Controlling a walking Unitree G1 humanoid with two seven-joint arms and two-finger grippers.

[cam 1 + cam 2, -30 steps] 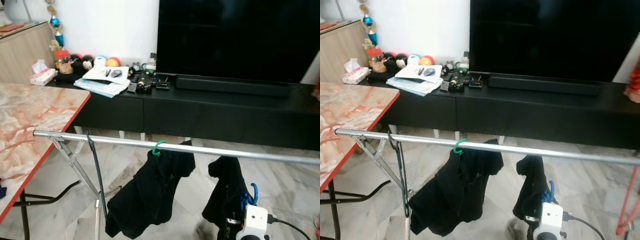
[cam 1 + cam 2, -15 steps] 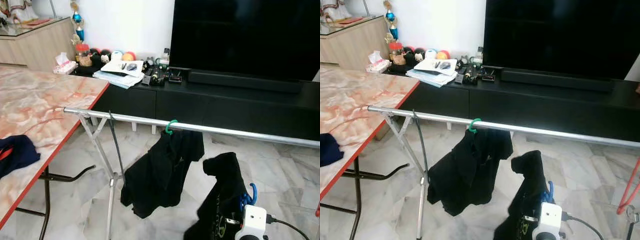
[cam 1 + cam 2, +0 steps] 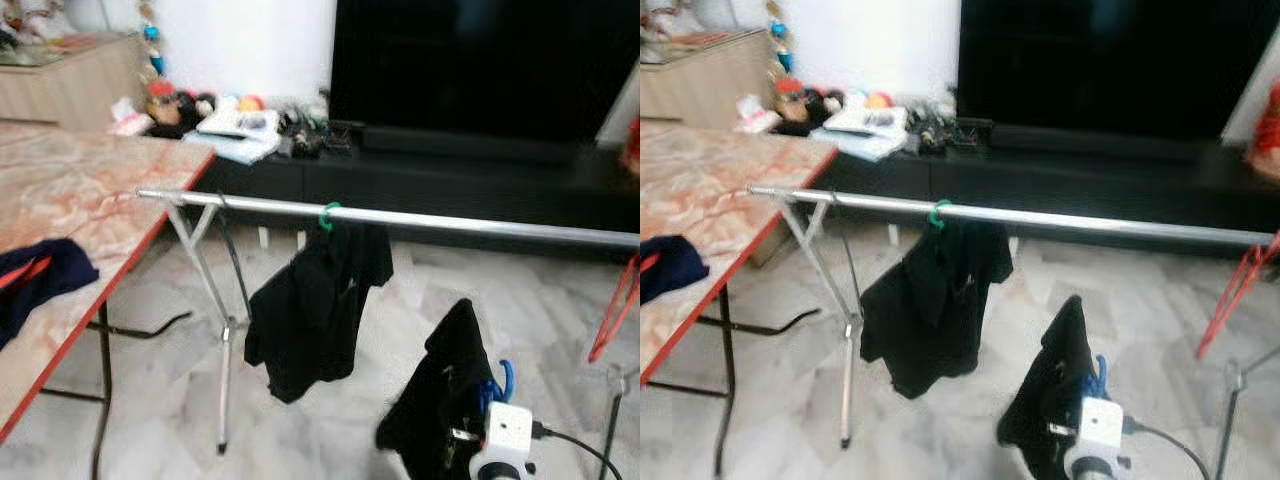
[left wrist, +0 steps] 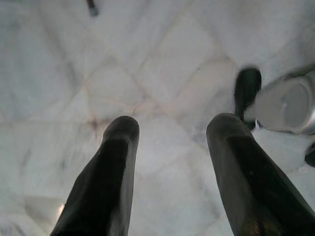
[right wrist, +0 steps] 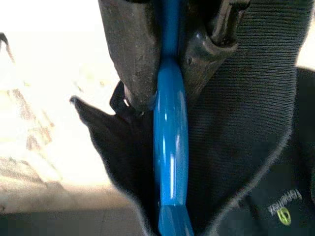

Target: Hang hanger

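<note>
Overhead, a silver rail (image 3: 420, 217) runs across the room on a folding metal stand (image 3: 222, 330), above a marble floor (image 3: 330, 420).
- Green hanger (image 3: 327, 214) hooked on the rail, carrying a black shirt (image 3: 315, 310) that hangs free below it.
- Right gripper (image 5: 167, 64): fingers clamped tight on the shaft of a blue hanger (image 5: 170, 142). That hanger carries a second black garment (image 3: 440, 400), low and well under the rail, just beside the white wrist camera block (image 3: 507, 432); its blue hook (image 3: 503, 385) pokes out at the garment's right edge. Not on the rail.
- Left gripper (image 4: 172, 132): fingers spread wide, nothing between them, pointing down at bare marble.
- Marble-topped table (image 3: 70, 200) with red edge at left; dark blue cloth (image 3: 40, 285) lying on it.
- Black TV cabinet (image 3: 450, 180) behind the rail, cluttered with papers and small items at its left end; too blurred to name.
- Red hanger (image 3: 615, 310) dangles at far right.
</note>
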